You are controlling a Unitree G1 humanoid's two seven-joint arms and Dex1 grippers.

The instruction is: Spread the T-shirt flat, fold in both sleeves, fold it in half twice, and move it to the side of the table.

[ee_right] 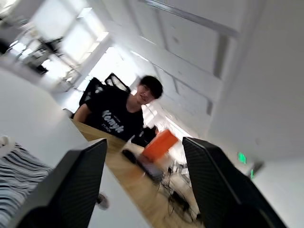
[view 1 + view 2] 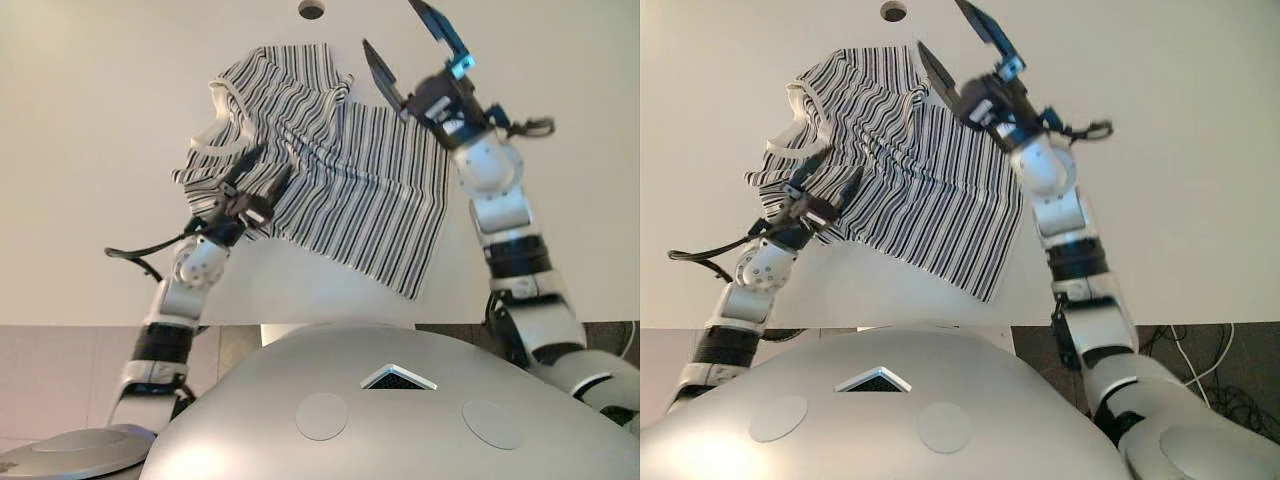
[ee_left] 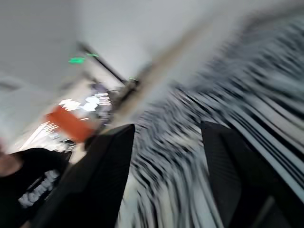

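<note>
The T-shirt point(image 2: 340, 190) is lying rumpled in the upper centre of the frame on the table point(image 2: 560, 180), not yet flat. The left gripper point(image 2: 262, 170) is hovering over the shirt's left part with its fingers spread. The right gripper point(image 2: 392, 28) is hanging raised at the upper right, likewise spread and holding nothing. Flattening probably calls for pinching opposite edges and drawing them apart low over the surface, rather than lifting. The sleeves are getting lost among the bunched folds. The top edge is cutting off the right gripper's far fingertip, and whether the left fingers are touching cloth cannot be told.

Round hole point(image 2: 311, 9), and perhaps an orange box point(image 1: 159, 144).
</note>
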